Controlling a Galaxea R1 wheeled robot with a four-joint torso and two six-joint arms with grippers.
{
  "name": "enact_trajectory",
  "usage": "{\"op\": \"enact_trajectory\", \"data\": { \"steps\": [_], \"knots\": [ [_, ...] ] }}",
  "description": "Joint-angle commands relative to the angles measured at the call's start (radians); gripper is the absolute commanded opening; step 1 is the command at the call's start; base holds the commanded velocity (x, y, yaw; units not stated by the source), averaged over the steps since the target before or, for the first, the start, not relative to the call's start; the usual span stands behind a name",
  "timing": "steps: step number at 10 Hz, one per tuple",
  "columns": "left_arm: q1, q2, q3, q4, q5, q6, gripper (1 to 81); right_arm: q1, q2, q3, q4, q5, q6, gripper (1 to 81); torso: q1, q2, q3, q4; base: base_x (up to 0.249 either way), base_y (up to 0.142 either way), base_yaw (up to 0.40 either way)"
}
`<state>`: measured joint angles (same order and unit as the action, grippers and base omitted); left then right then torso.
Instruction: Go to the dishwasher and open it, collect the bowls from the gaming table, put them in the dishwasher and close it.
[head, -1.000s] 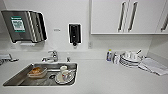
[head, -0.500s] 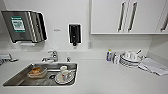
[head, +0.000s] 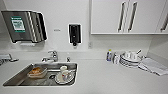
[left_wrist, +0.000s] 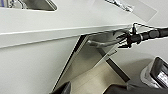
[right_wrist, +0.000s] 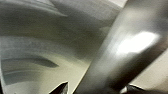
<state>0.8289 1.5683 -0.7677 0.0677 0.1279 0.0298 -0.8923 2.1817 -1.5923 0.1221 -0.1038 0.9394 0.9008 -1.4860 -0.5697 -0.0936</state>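
Note:
In the left wrist view the dishwasher sits under the white counter, its silver steel door tilted partly outward. My right gripper reaches in on its dark arm and is shut on the bar handle at the door's top. The right wrist view shows that handle very close, running between the right gripper tips. My left gripper hangs open in front of the door, holding nothing. The bowls and the gaming table are out of view.
Ahead in the head view is a steel sink holding a white plate with cups and a food container. A stack of white plates and a cloth lie on the counter at right. White cupboards hang above.

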Motion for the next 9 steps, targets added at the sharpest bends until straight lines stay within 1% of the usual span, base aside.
{"op": "enact_trajectory", "data": {
  "steps": [1,9],
  "knots": [
    [-0.084,-0.031,0.021,0.004,0.013,0.002,81.1,0.009,-0.017,-0.007,-0.045,-0.267,-0.019,81.1,0.000,0.000,0.000,0.000,-0.069,0.000,0.000],
    [-0.084,-0.026,0.021,0.001,0.015,0.002,81.1,-0.008,0.052,-0.026,-0.058,-0.267,-0.019,81.1,0.000,0.000,0.000,0.000,-0.069,0.000,0.000]
  ]
}}
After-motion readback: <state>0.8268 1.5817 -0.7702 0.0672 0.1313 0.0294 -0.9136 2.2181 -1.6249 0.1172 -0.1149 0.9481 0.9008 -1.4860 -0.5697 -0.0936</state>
